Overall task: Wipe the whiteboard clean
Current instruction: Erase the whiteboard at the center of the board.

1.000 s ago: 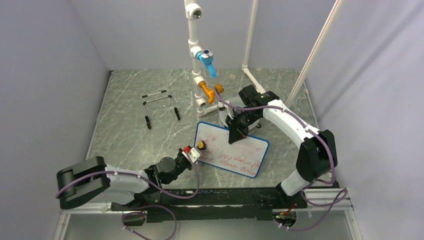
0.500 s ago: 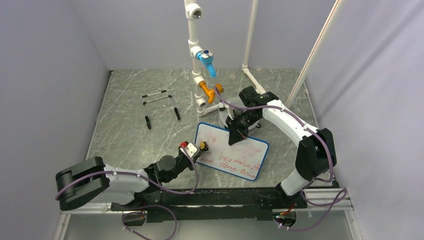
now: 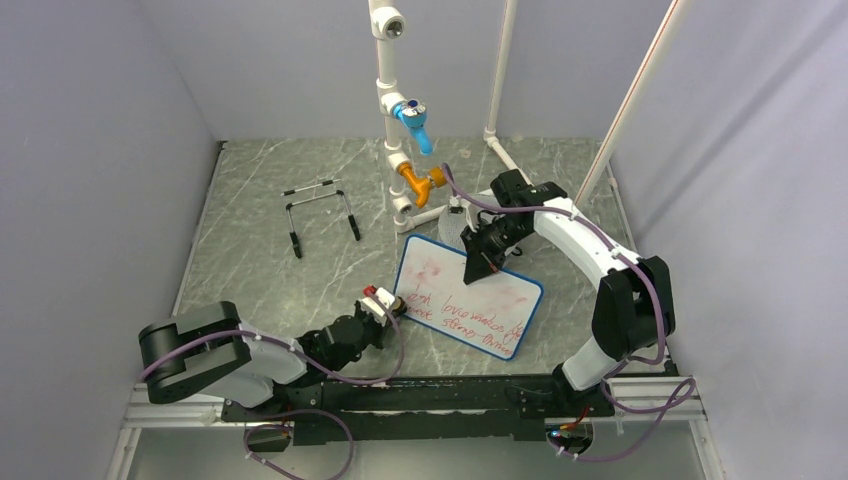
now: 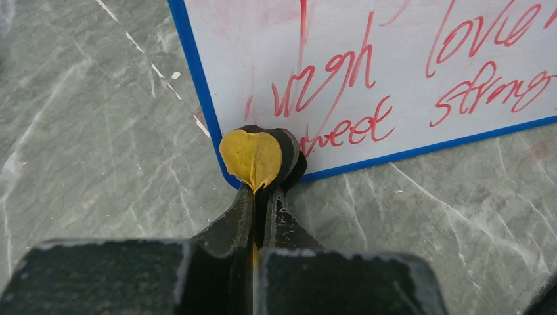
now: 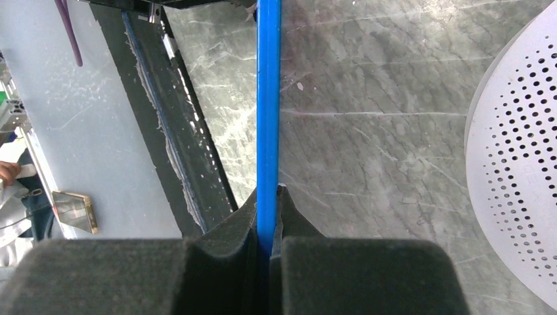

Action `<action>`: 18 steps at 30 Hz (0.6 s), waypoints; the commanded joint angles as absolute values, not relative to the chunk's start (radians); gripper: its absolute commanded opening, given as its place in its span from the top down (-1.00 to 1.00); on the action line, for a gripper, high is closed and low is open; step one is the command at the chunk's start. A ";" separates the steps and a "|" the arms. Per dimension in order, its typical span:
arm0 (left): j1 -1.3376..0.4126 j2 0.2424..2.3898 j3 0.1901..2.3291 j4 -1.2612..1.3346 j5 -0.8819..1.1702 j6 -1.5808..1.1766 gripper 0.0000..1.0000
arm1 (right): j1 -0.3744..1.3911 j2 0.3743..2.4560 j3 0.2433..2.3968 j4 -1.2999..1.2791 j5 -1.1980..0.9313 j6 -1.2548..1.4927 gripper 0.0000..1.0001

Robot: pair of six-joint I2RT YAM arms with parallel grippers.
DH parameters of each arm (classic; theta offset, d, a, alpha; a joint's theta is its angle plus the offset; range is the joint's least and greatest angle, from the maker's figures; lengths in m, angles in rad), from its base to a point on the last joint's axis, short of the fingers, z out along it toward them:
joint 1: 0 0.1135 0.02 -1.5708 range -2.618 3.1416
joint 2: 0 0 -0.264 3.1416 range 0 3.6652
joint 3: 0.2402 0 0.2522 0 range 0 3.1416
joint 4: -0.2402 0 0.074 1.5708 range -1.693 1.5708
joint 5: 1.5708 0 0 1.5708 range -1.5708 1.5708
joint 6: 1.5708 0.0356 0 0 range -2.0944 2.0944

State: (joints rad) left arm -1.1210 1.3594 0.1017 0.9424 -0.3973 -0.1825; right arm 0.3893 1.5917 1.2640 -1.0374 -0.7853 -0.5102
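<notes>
table (image 3: 260, 290) of grey marble pattern carries the whiteboard (image 3: 490, 300), which lies a little right of centre, towards the front edge, its long side slanting. the far left part shows only pink smears (image 3: 440, 268), while red writing (image 4: 368, 85) covers the near half, so the job looks partway done. the right gripper (image 3: 479, 265) is pressed together on the far edge, pinching the blue frame (image 5: 268, 98). its wrist view shows the frame running straight out of its jaws, with a grey perforated disc (image 5: 519, 164) near by. the left gripper (image 3: 388, 305) is pinching a small yellow pad (image 4: 251, 157) with a black part behind it. that pad sits at the near left corner of the board, over the frame and beside the first letters of the lower line.

the step in hand seems to be wiping the words that are left. to do it well, the right arm should keep a firm pinch, since the board looks light and would likely slide under a push from the corner. the left arm should bring the pad off the raised frame and press it flat onto the white surface. it should then sweep along the lines in overlapping passes. strokes toward the pinned edge would probably be resisted better than strokes away from it. the pad is small, so many passes are likely needed, and too light a touch may leave pink haze.
</notes>
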 commanded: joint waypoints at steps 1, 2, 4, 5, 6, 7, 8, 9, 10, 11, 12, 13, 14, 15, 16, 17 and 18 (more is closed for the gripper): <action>-1.123 1.363 0.110 0.967 -0.446 -0.193 1.00 | 0.383 1.561 1.271 -0.958 -0.845 -0.549 1.00; -1.122 1.370 0.122 0.973 -0.444 -0.180 1.00 | 0.382 1.562 1.270 -0.959 -0.846 -0.551 1.00; -1.121 1.390 0.152 0.981 -0.432 -0.151 1.00 | 0.383 1.562 1.271 -0.961 -0.851 -0.554 1.00; -1.120 1.406 0.172 0.980 -0.428 -0.135 1.00 | 0.383 1.561 1.271 -0.961 -0.853 -0.555 1.00; -1.120 1.416 0.193 0.976 -0.421 -0.122 1.00 | 0.383 1.560 1.271 -0.960 -0.853 -0.554 1.00; -1.117 1.426 0.212 0.972 -0.412 -0.108 1.00 | 0.383 1.560 1.270 -0.960 -0.853 -0.554 1.00; -1.114 1.436 0.231 0.971 -0.400 -0.097 1.00 | 0.383 1.558 1.270 -0.960 -0.853 -0.554 1.00; -1.110 1.443 0.250 0.971 -0.391 -0.087 1.00 | 0.383 1.558 1.269 -0.960 -0.853 -0.554 1.00; -1.105 1.448 0.265 0.967 -0.382 -0.078 1.00 | 0.383 1.558 1.269 -0.960 -0.853 -0.555 1.00; -1.099 1.451 0.282 0.959 -0.376 -0.070 1.00 | 0.382 1.558 1.269 -0.960 -0.853 -0.555 1.00; -1.091 1.451 0.304 0.947 -0.373 -0.061 1.00 | 0.383 1.558 1.268 -0.960 -0.853 -0.556 1.00; -1.082 1.451 0.317 0.939 -0.369 -0.055 1.00 | 0.382 1.558 1.268 -0.962 -0.854 -0.558 1.00; -1.072 1.448 0.329 0.932 -0.363 -0.049 1.00 | 0.383 1.558 1.267 -0.962 -0.854 -0.557 1.00; -1.062 1.442 0.342 0.924 -0.353 -0.043 1.00 | 0.383 1.558 1.267 -0.963 -0.855 -0.559 1.00; -1.050 1.436 0.359 0.906 -0.344 -0.038 1.00 | 0.383 1.559 1.268 -0.963 -0.854 -0.558 1.00; -1.037 1.427 0.375 0.890 -0.328 -0.029 1.00 | 0.383 1.560 1.268 -0.963 -0.855 -0.558 1.00; -1.028 1.423 0.392 0.874 -0.321 -0.021 1.00 | 0.383 1.559 1.267 -0.962 -0.854 -0.558 1.00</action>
